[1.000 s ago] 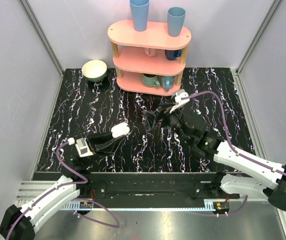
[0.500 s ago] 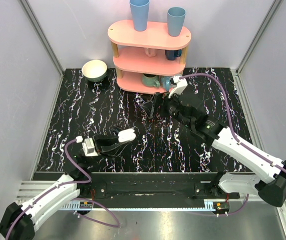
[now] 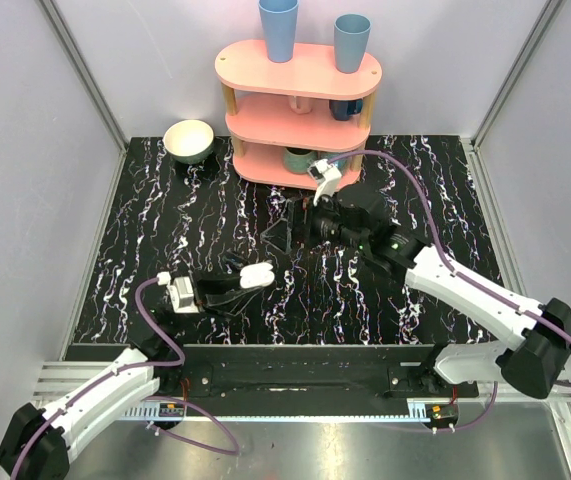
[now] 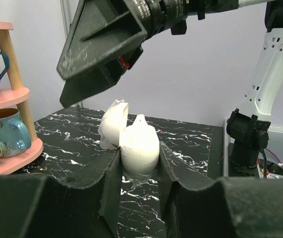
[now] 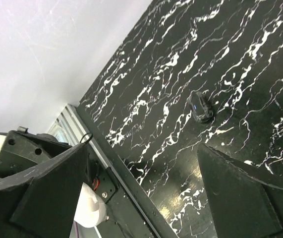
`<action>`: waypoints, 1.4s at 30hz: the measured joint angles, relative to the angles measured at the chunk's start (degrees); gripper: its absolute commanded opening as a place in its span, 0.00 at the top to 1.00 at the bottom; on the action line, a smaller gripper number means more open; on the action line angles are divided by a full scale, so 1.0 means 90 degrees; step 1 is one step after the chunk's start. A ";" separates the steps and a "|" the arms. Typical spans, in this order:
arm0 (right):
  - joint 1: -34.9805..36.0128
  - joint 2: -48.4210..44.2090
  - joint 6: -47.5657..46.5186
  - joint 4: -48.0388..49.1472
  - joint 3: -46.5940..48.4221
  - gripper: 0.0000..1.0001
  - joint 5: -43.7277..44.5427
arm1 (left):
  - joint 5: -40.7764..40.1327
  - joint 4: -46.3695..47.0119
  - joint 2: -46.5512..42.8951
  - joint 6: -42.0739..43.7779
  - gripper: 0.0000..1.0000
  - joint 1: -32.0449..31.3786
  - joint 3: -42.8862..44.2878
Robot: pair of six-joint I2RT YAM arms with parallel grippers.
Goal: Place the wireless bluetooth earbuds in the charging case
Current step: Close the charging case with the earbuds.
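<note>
The white charging case [image 3: 257, 274] is held just above the table, its lid [image 4: 113, 121] hinged open to the left of its body [image 4: 139, 148]. My left gripper [image 3: 244, 284] is shut on the body, one finger [image 4: 112, 184] on each side. A small white tip [image 4: 140, 119] sticks up from the body; I cannot tell whether it is an earbud. No loose white earbud shows. My right gripper [image 3: 287, 228] is open and empty, hanging above and just beyond the case [image 4: 106, 44]. Between its jaws [image 5: 141, 163] the table shows a small dark oval thing with a blue light [image 5: 201, 107].
A pink three-tier shelf [image 3: 300, 125] with blue cups and mugs stands at the back, close behind the right arm. A pale green bowl [image 3: 188, 140] sits at the back left. The metal rail [image 3: 295, 365] runs along the table's near edge.
My right gripper has moved slightly left, still beyond the case. My left gripper has drawn the case slightly right and nearer.
</note>
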 measured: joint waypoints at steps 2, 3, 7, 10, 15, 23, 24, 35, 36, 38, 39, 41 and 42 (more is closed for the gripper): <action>0.0000 0.0168 0.0019 -0.0007 0.0000 0.00 -0.0158 | 0.0015 -0.0007 0.0044 0.0019 1.00 0.0000 0.0000; 0.0000 0.0250 0.0022 -0.0015 0.0000 0.00 -0.0204 | 0.0015 -0.0005 0.0078 0.0022 1.00 0.0000 0.0000; 0.0000 0.0442 0.0019 -0.0087 0.0000 0.00 -0.0418 | 0.0012 0.0002 0.0243 0.0022 1.00 0.0000 0.0000; 0.0000 0.0488 0.0012 -0.0153 0.0000 0.00 -0.0559 | 0.0010 0.0083 0.0398 0.0022 1.00 0.0000 0.0000; 0.0000 0.0549 -0.0019 -0.0189 0.0002 0.00 -0.0882 | -0.0005 0.0248 0.0636 0.0012 1.00 0.0000 0.0000; 0.0000 0.0629 -0.0027 -0.0197 0.0002 0.00 -0.1253 | -0.0114 0.0486 0.0797 -0.0083 1.00 0.0000 0.0000; 0.0000 0.0629 -0.0029 -0.0194 0.0002 0.00 -0.1287 | -0.0117 0.0505 0.0797 -0.0092 1.00 0.0000 0.0000; -0.0005 0.0629 -0.0029 -0.0080 0.0002 0.00 -0.1348 | -0.0437 0.0517 0.0690 -0.0102 1.00 -0.0002 0.0000; -0.0005 0.0629 -0.0029 -0.0046 0.0002 0.00 -0.1367 | -0.0481 0.0512 0.0670 -0.0104 1.00 -0.0002 0.0000; -0.0005 0.0622 -0.0029 -0.0010 0.0002 0.00 -0.1406 | -0.0600 0.0447 0.0607 -0.0109 1.00 -0.0002 0.0000; -0.0005 0.0619 -0.0034 -0.0002 0.0002 0.00 -0.1445 | -0.0665 0.0408 0.0568 -0.0114 1.00 -0.0002 0.0000; -0.0005 0.0607 -0.0044 -0.0005 0.0002 0.00 -0.1481 | -0.0804 0.0350 0.0522 -0.0129 0.99 -0.0002 0.0000; -0.0005 0.0602 -0.0061 -0.0005 0.0002 0.00 -0.1486 | -0.0877 0.0308 0.0491 -0.0148 0.99 -0.0002 0.0000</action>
